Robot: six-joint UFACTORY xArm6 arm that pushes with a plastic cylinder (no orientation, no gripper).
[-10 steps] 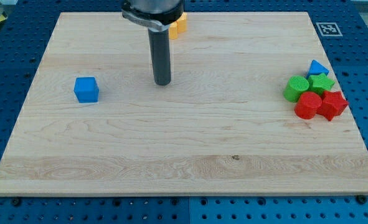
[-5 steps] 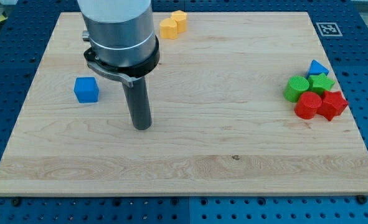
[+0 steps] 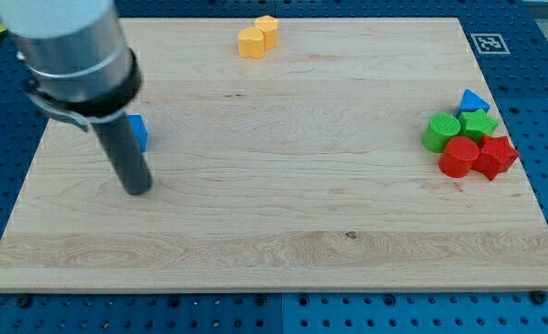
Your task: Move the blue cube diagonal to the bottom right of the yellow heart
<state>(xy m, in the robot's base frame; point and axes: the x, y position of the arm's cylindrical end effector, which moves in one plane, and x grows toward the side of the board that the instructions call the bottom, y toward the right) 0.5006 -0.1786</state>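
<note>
My tool was a plain dark rod. It had no jaws, so there was nothing to open, close or clamp. My tip [image 3: 138, 190] rested on the table [image 3: 301, 232], near its left side.

Just past my tip, toward the view's top, sat the blue cube [image 3: 140, 132]. The rod hid most of it, and only a small blue edge showed. I could not tell if the rod touched it.

Far from my tip, up and to the view's right, were two yellow blocks touching each other. The nearer one I took for the yellow heart [image 3: 250, 43], and the second yellow block [image 3: 268, 28] sat just behind it.

I think my tip stood on the bottom side of the cube so it could push the cube up the table toward the heart. The cube also had to go right, so a push from its left side would help too.

Well away at the view's right was a tight bunch of five: a blue triangle [image 3: 474, 100], a green cylinder [image 3: 439, 132], a green star [image 3: 478, 122], a red cylinder [image 3: 459, 158] and a red star [image 3: 496, 155].

That made two blue, two yellow, two green and two red: eight blocks.
</note>
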